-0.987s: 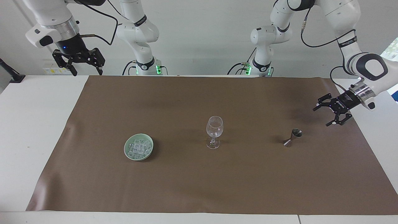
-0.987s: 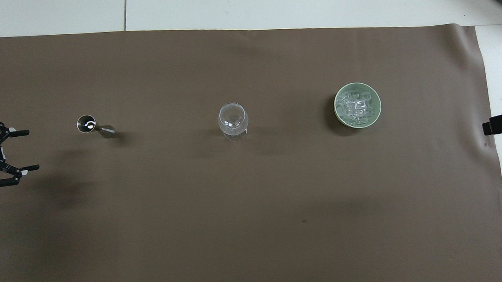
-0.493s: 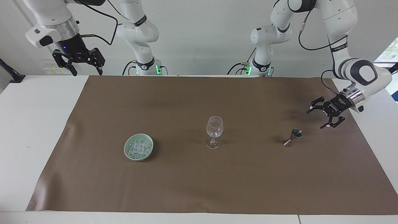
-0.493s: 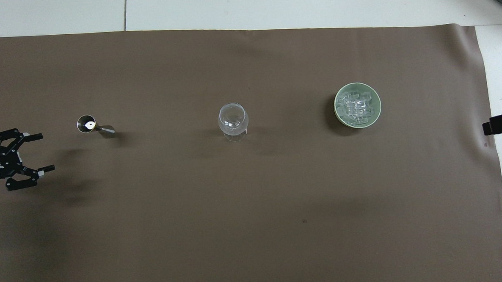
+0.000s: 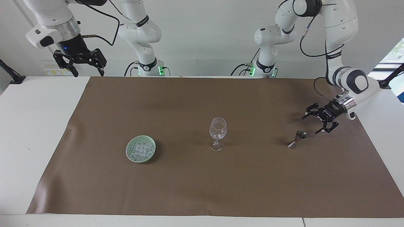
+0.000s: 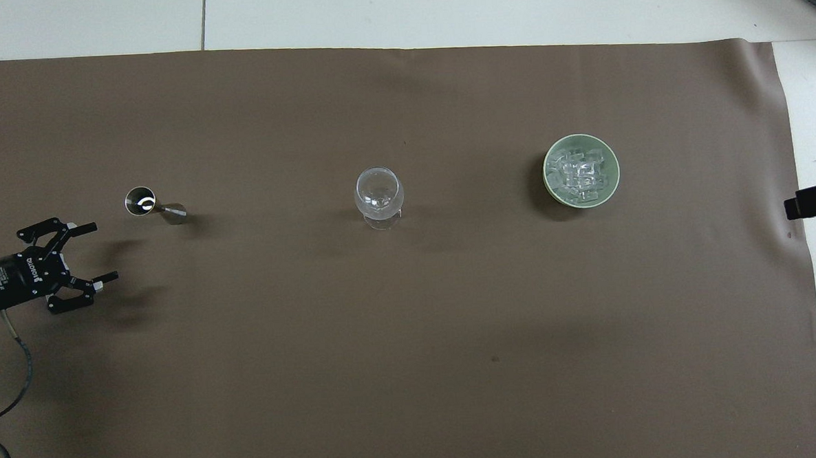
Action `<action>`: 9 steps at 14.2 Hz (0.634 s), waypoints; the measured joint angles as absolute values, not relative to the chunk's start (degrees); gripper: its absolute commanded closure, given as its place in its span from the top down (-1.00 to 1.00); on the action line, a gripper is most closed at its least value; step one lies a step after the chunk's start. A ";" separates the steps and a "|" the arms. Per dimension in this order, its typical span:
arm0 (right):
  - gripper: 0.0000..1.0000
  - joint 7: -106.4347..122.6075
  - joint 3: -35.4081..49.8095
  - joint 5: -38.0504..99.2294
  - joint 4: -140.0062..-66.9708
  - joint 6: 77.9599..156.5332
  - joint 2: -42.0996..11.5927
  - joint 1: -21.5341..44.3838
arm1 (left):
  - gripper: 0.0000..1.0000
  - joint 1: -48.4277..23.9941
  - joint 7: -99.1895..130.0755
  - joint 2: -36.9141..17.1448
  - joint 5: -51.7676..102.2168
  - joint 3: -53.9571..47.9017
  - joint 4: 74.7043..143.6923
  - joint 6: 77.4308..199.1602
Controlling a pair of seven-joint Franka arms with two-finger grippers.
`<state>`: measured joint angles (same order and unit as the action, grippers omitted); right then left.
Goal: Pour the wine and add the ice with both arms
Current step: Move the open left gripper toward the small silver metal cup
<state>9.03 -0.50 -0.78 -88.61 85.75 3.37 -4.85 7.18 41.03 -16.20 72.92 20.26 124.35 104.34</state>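
Since a second ago, only the left pincer (image 5: 317, 122) has moved: it has come in from the tabletop's edge at the left arm's end, over the brown mat (image 5: 202, 189), and dropped lower, and now hangs just beside the jigger (image 5: 297, 139), a little nearer the robots than it and on its left-arm side. Its fingers stand spread and hold nothing; they point toward the jigger without touching it. In the overhead view the same pincer (image 6: 84, 252) shows with both tips apart, the jigger (image 6: 152, 205) clear of them.

Nothing else has shifted. The right pincer (image 5: 84, 64) waits, raised over the tabletop's corner nearest the right arm's base, off the mat, fingers released and empty.

The ice (image 5: 141, 150) lies heaped in the green dish (image 5: 131, 156), which sits on the mat toward the right arm's end, well apart from both pincers. From above, the ice (image 6: 580, 175) fills the middle of the dish (image 6: 553, 150).

The glass (image 5: 217, 132) stands upright at the mat's middle, between dish and jigger, the three roughly in a row along the tabletop. The glass looks empty.
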 measured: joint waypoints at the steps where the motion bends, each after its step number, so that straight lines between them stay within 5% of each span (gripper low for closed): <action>1: 1.00 9.03 -0.50 -0.78 -88.60 85.75 3.37 -4.85 | 1.00 7.15 39.85 -16.46 73.77 20.07 124.64 104.34; 9: 1.00 9.03 -0.50 -0.78 -88.61 85.75 3.37 -4.85 | 1.00 6.13 37.62 -18.45 82.76 16.41 125.71 107.38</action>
